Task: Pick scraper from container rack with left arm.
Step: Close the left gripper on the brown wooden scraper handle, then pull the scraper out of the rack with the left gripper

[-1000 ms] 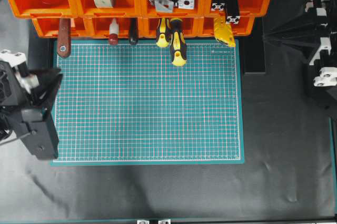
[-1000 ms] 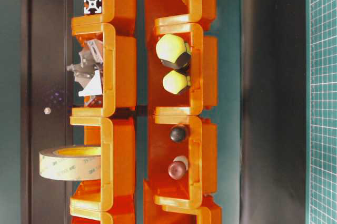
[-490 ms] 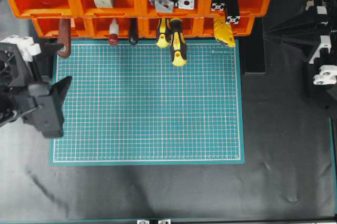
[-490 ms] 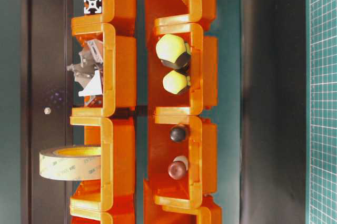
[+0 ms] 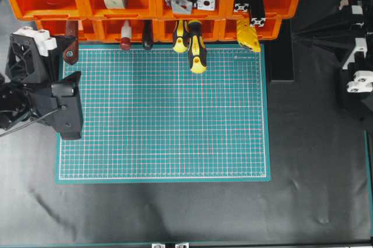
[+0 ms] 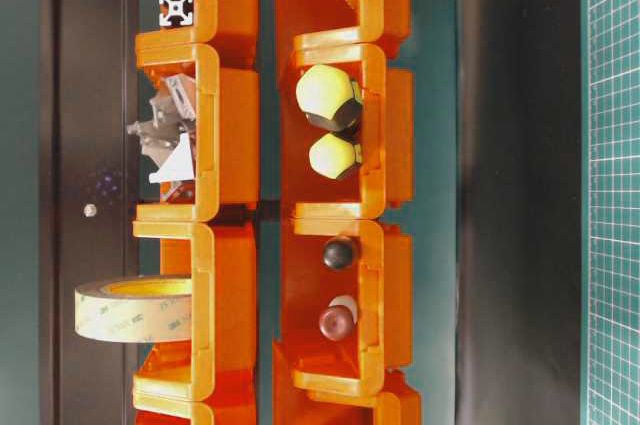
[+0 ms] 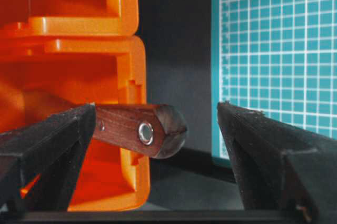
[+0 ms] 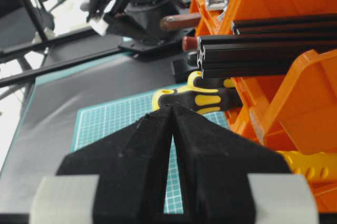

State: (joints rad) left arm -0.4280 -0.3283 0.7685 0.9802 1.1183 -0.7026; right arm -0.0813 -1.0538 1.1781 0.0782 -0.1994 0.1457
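My left gripper sat at the green mat's left edge, jaws spread, beside the scraper, whose wooden handle poked out of the orange container rack. Two yellow-and-black screwdrivers hung over the mat further right. My right gripper rested well apart.
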